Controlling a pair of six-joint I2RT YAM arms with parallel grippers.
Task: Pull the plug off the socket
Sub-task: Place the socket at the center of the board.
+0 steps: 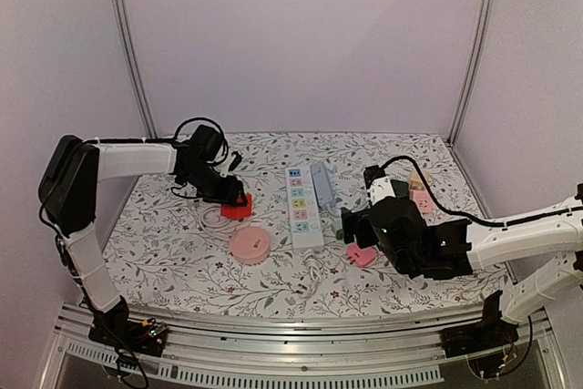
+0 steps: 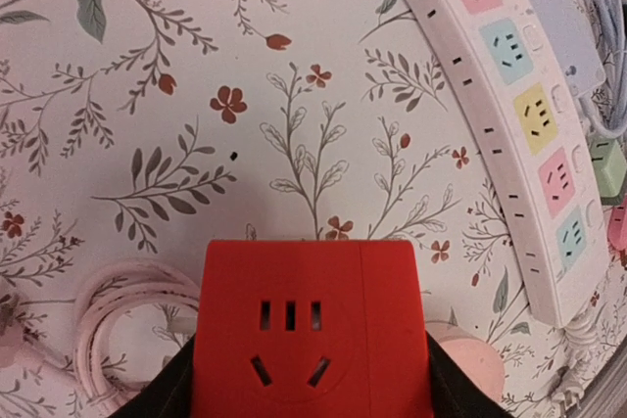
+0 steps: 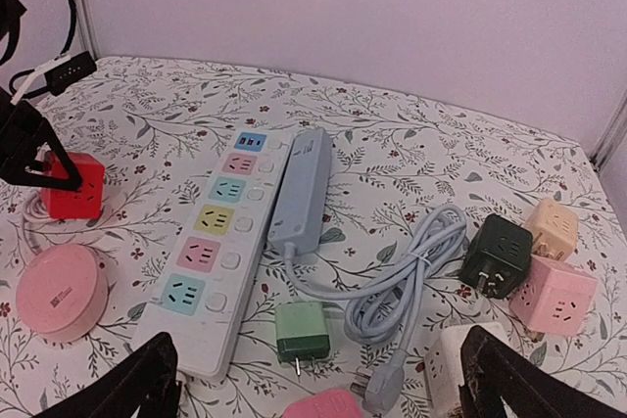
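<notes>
Gripping the red socket cube [image 2: 312, 335] in the half-spread left claw [image 1: 234, 199], holds the right claw [image 3: 318, 384] gaping and empty above and in front of the green plug [image 3: 302, 328], loose on the desk [image 3: 411, 144], prong [image 3: 297, 365] aimed to the front.

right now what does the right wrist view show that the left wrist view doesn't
Only the right wrist: the dark green cube, peach cube and pink cube, plus the back wall. Only the left wrist: the socket holes on the red cube, seen close up. Both: the red cube, the white power strip with its coloured sockets, and the floral cloth.
</notes>
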